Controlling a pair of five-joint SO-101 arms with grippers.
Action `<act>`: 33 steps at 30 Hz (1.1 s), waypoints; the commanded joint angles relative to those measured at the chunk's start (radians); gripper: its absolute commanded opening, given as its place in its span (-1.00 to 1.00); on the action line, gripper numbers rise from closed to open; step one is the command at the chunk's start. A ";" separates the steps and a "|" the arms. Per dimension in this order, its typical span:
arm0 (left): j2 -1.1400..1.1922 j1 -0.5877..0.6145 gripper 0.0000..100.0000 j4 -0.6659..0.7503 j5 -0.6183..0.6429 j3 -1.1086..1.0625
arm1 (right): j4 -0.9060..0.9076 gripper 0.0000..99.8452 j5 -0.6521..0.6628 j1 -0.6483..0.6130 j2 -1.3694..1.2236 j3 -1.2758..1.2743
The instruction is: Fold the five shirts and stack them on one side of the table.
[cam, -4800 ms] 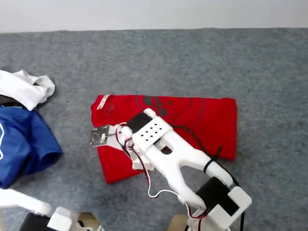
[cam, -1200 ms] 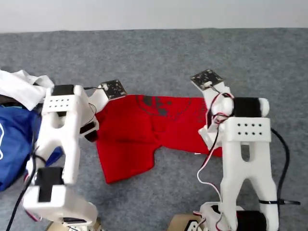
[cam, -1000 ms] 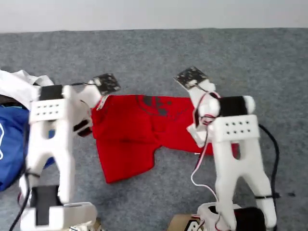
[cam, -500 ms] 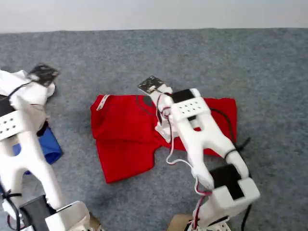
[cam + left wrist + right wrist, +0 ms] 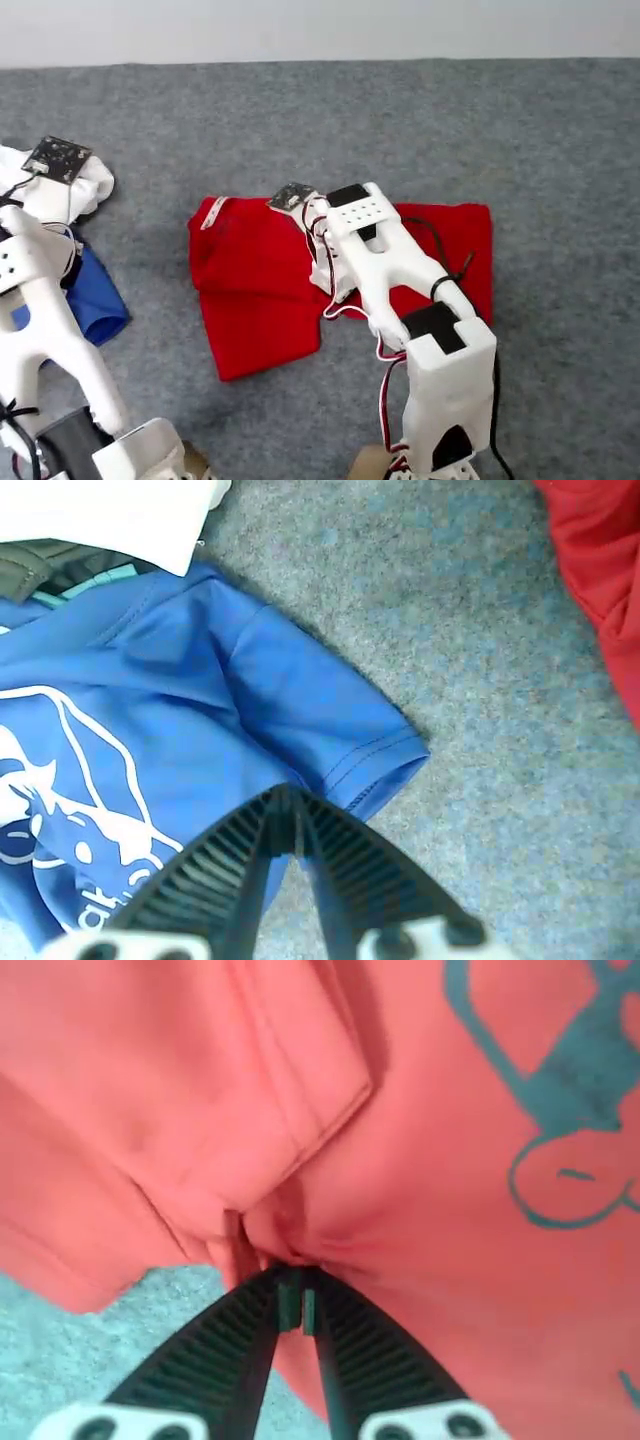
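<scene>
A red shirt [image 5: 250,290] lies partly folded on the grey table, with its printed front [image 5: 530,1140] up. My right arm [image 5: 375,250] reaches over the middle of it. My right gripper [image 5: 295,1295] is shut there, with a small pucker of red cloth bunched at its tips. A blue shirt [image 5: 95,300] lies crumpled at the table's left edge, with a white shirt [image 5: 90,185] just behind it. My left gripper [image 5: 292,805] is shut just above the blue shirt's sleeve [image 5: 330,730], and no cloth shows between its fingers.
A dark garment with teal trim [image 5: 50,575] peeks out between the white shirt [image 5: 100,510] and the blue shirt. The red shirt's edge [image 5: 600,560] lies across a strip of bare grey table [image 5: 480,630]. Open grey surface stretches behind and to the right [image 5: 560,130].
Both arms left the red shirt's two ends. The left arm swung left over the blue shirt. The right arm moved to the red shirt's middle and shut there.
</scene>
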State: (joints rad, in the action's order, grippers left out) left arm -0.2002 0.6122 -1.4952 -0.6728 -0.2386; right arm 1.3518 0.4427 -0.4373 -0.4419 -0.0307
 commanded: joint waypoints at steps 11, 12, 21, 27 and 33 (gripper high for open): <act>-0.037 0.002 -0.99 -0.008 0.006 0.010 | 0.122 -0.98 0.012 0.088 0.136 0.144; -0.037 0.002 -0.99 -0.008 0.006 0.010 | 0.116 -0.98 0.012 0.111 0.139 0.144; -0.043 0.008 -0.99 -0.009 0.114 -0.061 | -0.005 -0.98 -0.126 0.272 0.134 0.144; -0.043 0.003 -0.99 -0.008 0.245 -0.073 | -0.124 -0.98 -0.173 0.328 0.117 0.140; -0.044 0.006 -0.99 -0.009 0.292 -0.073 | -0.236 -0.98 -0.169 0.400 -0.038 0.155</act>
State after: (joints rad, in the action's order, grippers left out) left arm -0.2033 0.6122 -1.4952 -0.4012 -0.3153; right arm 1.1722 0.2800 -0.0690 -0.4465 0.0690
